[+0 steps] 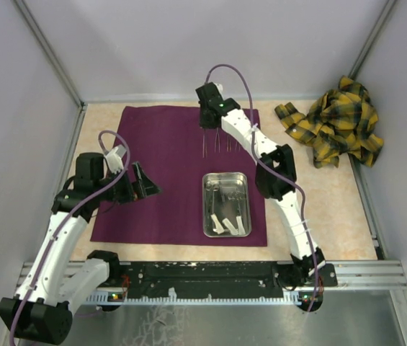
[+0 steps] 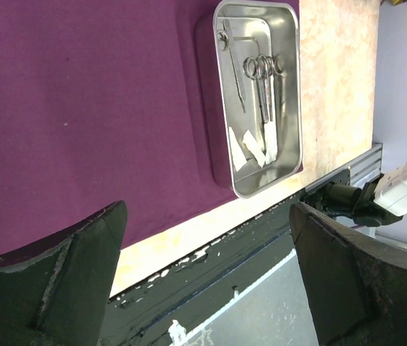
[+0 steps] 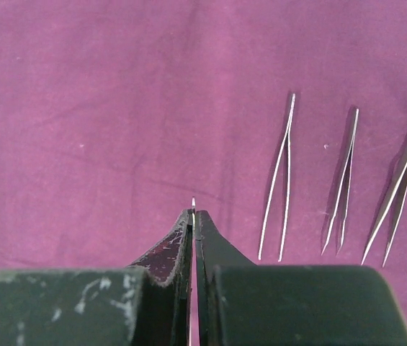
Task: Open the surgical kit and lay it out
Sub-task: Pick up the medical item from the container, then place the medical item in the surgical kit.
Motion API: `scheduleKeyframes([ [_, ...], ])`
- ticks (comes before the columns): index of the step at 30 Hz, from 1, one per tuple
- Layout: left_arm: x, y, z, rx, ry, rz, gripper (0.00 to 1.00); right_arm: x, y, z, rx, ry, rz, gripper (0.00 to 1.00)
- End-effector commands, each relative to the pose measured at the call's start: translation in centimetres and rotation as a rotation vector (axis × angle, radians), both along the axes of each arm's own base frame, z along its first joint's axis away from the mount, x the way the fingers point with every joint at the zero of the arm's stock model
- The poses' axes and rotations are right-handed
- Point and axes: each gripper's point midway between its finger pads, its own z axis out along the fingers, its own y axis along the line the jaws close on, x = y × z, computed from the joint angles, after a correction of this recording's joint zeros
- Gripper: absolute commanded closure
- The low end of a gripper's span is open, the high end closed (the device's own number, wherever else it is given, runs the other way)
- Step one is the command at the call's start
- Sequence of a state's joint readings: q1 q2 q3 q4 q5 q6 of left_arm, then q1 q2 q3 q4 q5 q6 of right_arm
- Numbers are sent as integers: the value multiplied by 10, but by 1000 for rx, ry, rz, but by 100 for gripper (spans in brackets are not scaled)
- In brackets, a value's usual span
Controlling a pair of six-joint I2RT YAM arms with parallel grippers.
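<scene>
- Top view: the dark purple cloth wrap (image 1: pixel 163 173) lies spread flat on the table, with the small rectangular shiny steel tray (image 1: pixel 205 205) on its right half. The step in hand looks like setting the instruments in a row on the far part of the cloth. The right gripper (image 1: pixel 208 130) hovers there, and the left gripper (image 1: pixel 135 189) hangs over the cloth's left part.
- Left wrist view: the left fingers (image 2: pixel 66 277) are spread wide and hold nothing. The tray (image 2: pixel 294 72) contains thin metal scissors (image 2: pixel 264 79) and small white pieces (image 2: pixel 250 148).
- Right wrist view: the right fingers (image 3: pixel 217 249) are clenched on a thin metal instrument (image 3: pixel 193 205) whose tip pokes out. Three slim steel forceps (image 3: pixel 279 180) lie side by side on the cloth, to the right in this view. The next move probably calls for lowering the instrument parallel beside them, then releasing it gently.
</scene>
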State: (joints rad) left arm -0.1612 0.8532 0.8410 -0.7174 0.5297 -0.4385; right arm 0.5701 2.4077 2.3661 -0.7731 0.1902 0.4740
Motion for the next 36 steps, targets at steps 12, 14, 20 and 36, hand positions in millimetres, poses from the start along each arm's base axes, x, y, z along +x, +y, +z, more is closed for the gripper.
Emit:
scheduleKeyframes([
  [12,4,-3,-16,-11,23,-16,0,56,-3,-16,99,-88,-71,100],
  [14,5,-3,-18,-10,28,-15,0,59,-5,-18,103,-92,-74,100],
  [20,8,-2,-20,-2,35,-8,0,68,-6,-22,120,-106,-69,100],
  [36,12,-2,-28,9,62,-11,0,78,-5,-39,135,-104,-61,100],
])
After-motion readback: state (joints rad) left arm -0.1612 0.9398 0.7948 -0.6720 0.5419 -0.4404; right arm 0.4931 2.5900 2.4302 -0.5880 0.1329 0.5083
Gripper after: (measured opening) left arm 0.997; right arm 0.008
